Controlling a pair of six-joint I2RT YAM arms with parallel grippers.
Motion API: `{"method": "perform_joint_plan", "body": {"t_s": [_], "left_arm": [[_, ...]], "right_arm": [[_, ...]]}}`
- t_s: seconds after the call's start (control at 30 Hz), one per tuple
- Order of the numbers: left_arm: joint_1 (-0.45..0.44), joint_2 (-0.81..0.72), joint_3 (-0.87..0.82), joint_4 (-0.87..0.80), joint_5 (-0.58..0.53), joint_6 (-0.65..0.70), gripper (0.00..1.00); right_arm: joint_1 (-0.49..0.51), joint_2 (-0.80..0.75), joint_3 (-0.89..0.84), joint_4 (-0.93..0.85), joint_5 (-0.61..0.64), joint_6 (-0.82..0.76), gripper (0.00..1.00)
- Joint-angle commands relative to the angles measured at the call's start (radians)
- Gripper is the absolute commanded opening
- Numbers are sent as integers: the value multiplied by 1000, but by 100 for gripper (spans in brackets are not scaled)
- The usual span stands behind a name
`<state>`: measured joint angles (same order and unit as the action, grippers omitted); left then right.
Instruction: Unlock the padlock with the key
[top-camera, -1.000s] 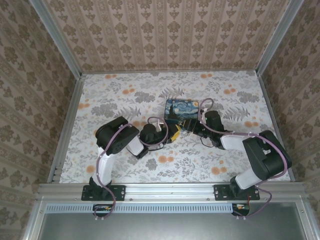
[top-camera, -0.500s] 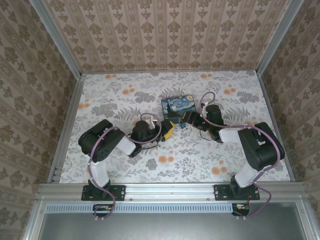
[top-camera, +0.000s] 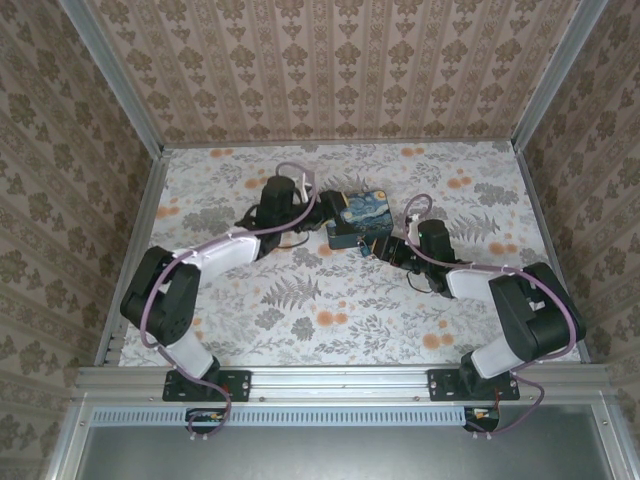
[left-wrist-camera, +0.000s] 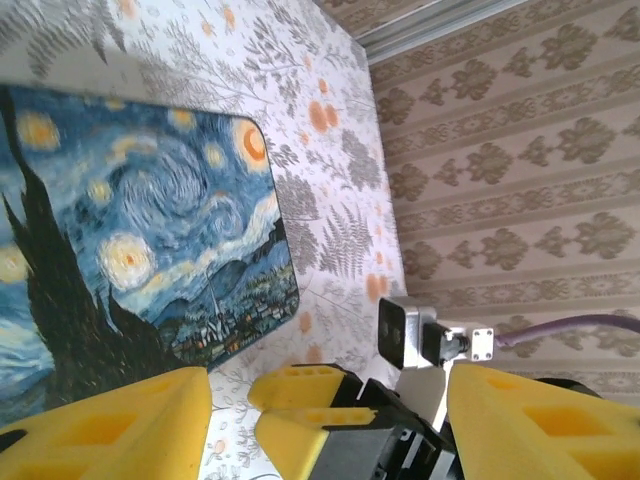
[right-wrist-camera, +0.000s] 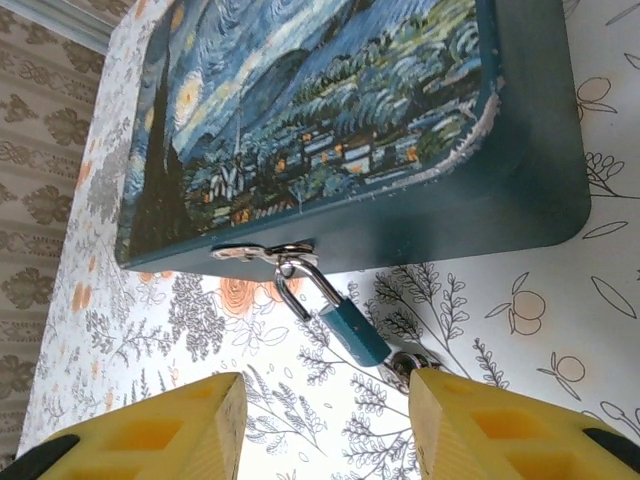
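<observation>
step — going for the key, which seems seated in the lower end of the padlock | both just ahead of the right hand, between its spread fingers, untouched | left hand spread, gripping nothing, facing the box | next — pinch key squarely, twist

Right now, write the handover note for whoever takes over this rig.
Left gripper: open, empty, close by the painted box.
Right gripper: open, empty, just short of the padlock.
Padlock: shackle threaded through the box's hasp, body lying on the table.
Key: apparently the small metal piece at the padlock's lower end, seemingly in the keyhole, close to the right gripper.
Done: key seemingly inserted. Whether the shackle has released, I cannot tell.
Left: grip the key, turn it, pull the shackle free.
</observation>
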<state>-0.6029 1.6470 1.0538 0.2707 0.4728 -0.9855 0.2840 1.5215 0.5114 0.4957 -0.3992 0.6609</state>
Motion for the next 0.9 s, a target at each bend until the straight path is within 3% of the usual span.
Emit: {"method": "perform_joint_plan", "body": {"t_s": [0.0, 0.53, 0.87], "left_arm": [[22, -35, 97, -363, -56, 237, 66], [92, -22, 128, -417, -48, 260, 67], [101, -6, 123, -405, -38, 254, 67]], "right_arm": [[-3, 46, 40, -45, -24, -79, 47], [44, 200, 157, -112, -4, -186, 45], [62, 246, 178, -118, 6, -198, 37]]}}
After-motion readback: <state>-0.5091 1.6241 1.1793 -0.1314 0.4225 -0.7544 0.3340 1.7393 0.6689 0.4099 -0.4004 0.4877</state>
